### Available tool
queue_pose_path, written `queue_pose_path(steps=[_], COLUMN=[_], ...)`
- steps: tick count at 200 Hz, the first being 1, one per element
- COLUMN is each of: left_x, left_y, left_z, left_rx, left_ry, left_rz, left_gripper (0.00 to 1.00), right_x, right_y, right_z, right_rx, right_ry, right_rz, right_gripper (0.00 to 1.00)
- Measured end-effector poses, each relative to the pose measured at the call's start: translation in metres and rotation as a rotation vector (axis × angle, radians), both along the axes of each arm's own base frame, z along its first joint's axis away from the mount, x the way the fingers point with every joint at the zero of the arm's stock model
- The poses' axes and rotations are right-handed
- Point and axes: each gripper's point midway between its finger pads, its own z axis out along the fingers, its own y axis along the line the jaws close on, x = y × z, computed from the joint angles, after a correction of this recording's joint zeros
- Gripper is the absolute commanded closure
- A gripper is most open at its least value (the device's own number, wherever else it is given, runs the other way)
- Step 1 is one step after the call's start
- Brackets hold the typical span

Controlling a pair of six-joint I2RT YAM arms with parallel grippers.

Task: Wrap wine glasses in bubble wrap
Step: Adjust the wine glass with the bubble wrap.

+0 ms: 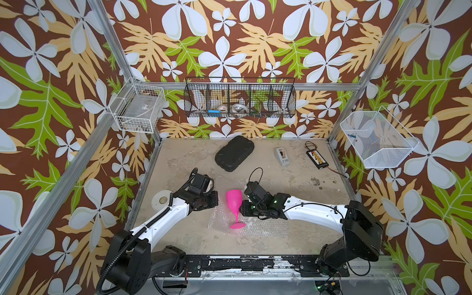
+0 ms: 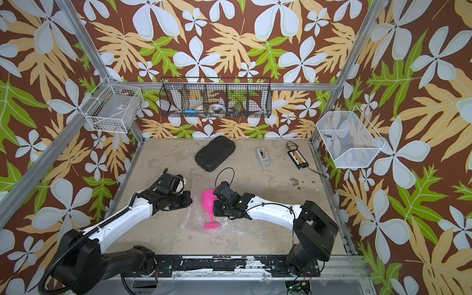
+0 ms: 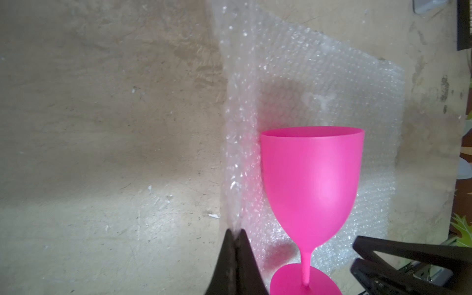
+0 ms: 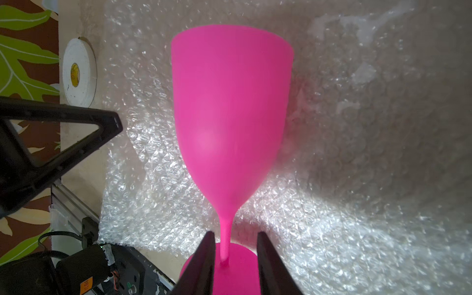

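Note:
A bright pink wine glass (image 1: 234, 201) (image 2: 209, 201) lies on its side on the clear bubble wrap (image 1: 255, 226) (image 2: 237, 227) spread over the table. My left gripper (image 3: 236, 231) is shut on the wrap's left edge, and that edge of the bubble wrap (image 3: 237, 127) rises as a flap beside the wine glass (image 3: 311, 184). My right gripper (image 4: 233, 233) is open, one finger on each side of the thin stem just above the foot of the wine glass (image 4: 229, 115), with a gap on both sides. The bubble wrap (image 4: 357, 204) lies behind it.
A black oval padded case (image 1: 234, 154), a grey tape dispenser (image 1: 282, 155) and a black connector board (image 1: 318, 158) lie at the back of the table. A white tape roll (image 1: 162, 200) sits by the left arm. Wire baskets hang on the walls.

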Motion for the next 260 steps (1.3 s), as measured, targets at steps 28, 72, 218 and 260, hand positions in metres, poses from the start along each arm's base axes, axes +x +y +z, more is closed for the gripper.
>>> queue_pose_path(steps=[28,72,218,260], left_x=[-0.001,-0.005,-0.012,-0.013], left_y=[-0.016,-0.031,-0.014,-0.013], left_z=[0.013,0.021,0.014,0.018], left_rx=[-0.023,-0.053,0.015,0.012], left_ry=[-0.018,-0.013,-0.016,-0.032], left_rz=[-0.027,-0.031,0.043,0.04], left_gripper=[1.0,1.0,1.0,1.0], right_x=[0.001,-0.005,-0.011,-0.012], right_y=[-0.001,-0.004,0.007,0.002], right_z=[-0.002,-0.01,-0.045,-0.056], right_rx=[0.007,0.011,-0.031,-0.029], right_ry=[0.003,0.016,0.1,0.143], right_rz=[-0.004,0.006,0.002,-0.07], right_gripper=[0.71,0.67,0.7,0.77])
